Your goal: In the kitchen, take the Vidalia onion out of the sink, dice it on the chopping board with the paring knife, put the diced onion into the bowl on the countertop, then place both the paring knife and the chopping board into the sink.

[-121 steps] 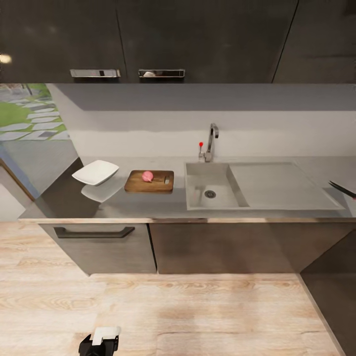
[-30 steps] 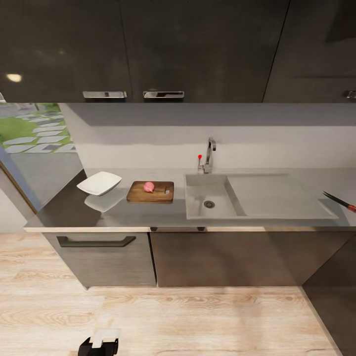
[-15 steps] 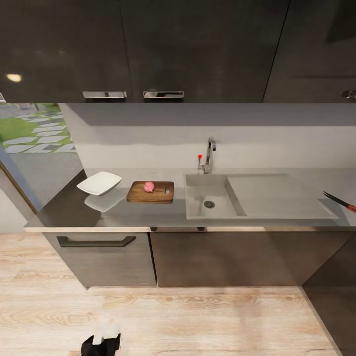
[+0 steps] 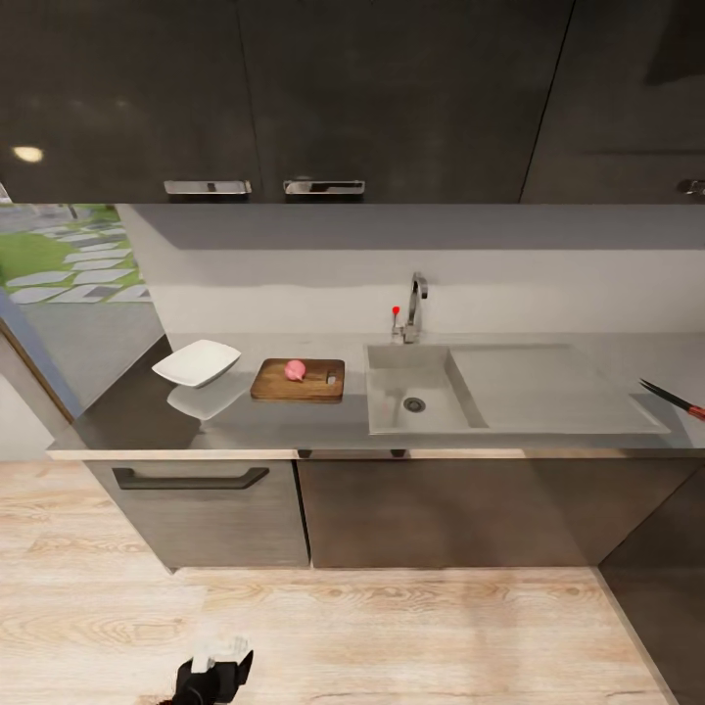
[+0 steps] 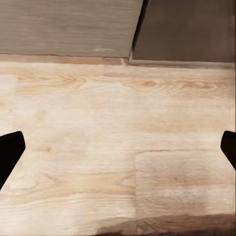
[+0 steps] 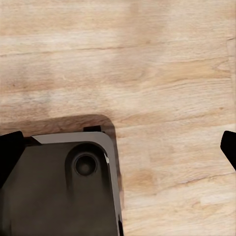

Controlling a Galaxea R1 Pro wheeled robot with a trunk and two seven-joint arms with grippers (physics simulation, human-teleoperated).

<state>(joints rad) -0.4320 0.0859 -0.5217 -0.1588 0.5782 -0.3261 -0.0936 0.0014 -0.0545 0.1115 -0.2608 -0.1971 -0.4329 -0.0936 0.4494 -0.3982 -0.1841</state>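
Currently the onion (image 4: 295, 369) sits on the chopping board (image 4: 298, 381) on the worktop (image 4: 245, 423), between the white bowl (image 4: 197, 362) and the sink (image 4: 411, 388); the knife (image 4: 672, 399) lies well apart, past the drainboard at the worktop's right end. Both wrist cameras look down at the wooden floor (image 5: 118, 147). Left fingers (image 5: 10, 155) stand wide apart, holding nothing, and right fingers (image 6: 10, 152) likewise, above a dark part of the robot (image 6: 64, 187).

Open countertop (image 4: 294, 421) (front strip) before chopping board (image 4: 299, 390); sink (image 4: 416, 392) beside.
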